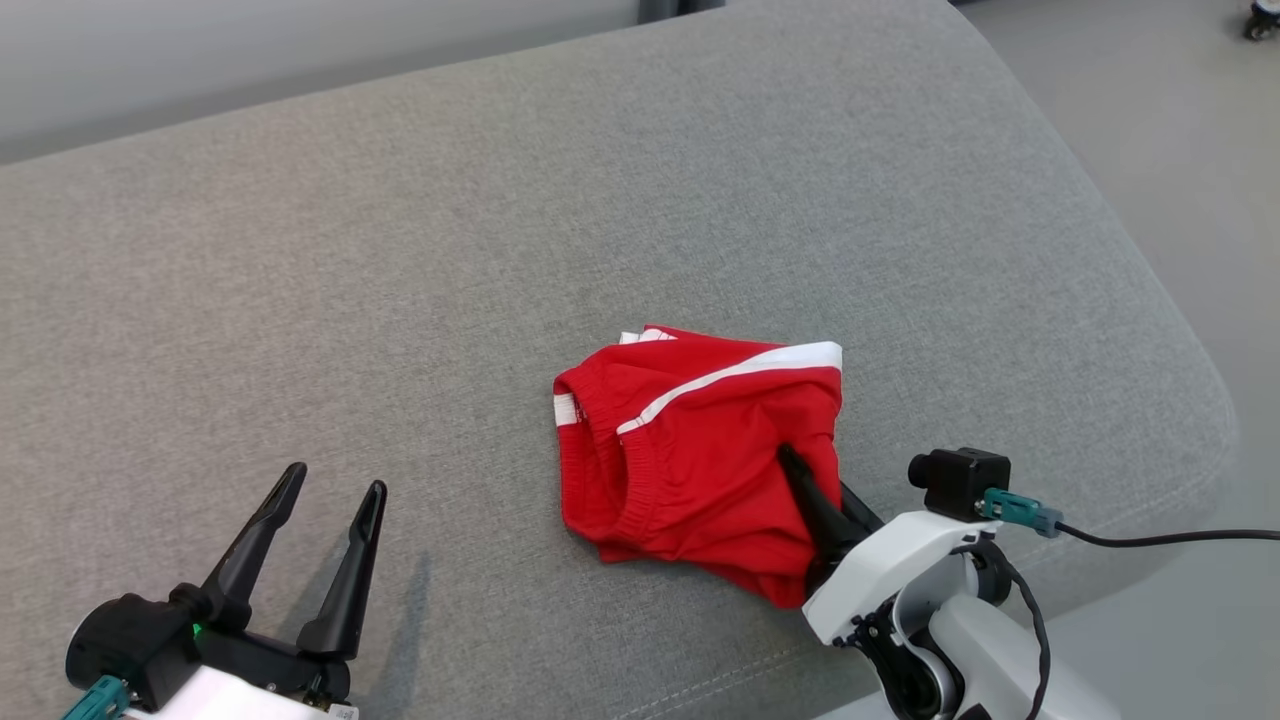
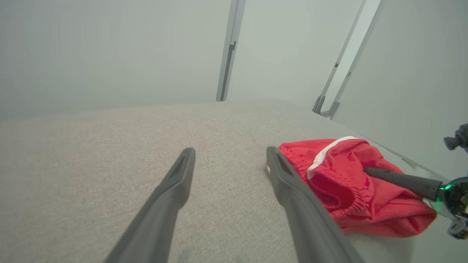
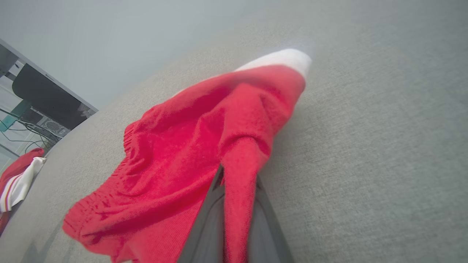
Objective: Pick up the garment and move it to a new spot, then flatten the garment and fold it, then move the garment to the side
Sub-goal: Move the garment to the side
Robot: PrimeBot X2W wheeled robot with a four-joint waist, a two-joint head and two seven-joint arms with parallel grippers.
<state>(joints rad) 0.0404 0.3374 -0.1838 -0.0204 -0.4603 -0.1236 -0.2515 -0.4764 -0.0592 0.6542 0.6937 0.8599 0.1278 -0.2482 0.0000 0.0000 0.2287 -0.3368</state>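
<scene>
Snugly between right pincer [image 1: 795,465] fingers, red garment [image 1: 690,450].

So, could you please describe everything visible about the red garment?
The red garment is soft, knit-looking cloth with a white stripe and a gathered elastic waistband. It lies loosely folded in a compact bundle on the grey fabric cushion, toward the cushion's right front edge. The right gripper is shut on a fold at its near right side.

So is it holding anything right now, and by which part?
Its right hand pinches a fold of the red shorts near their right edge; the left hand is open and empty.
</scene>
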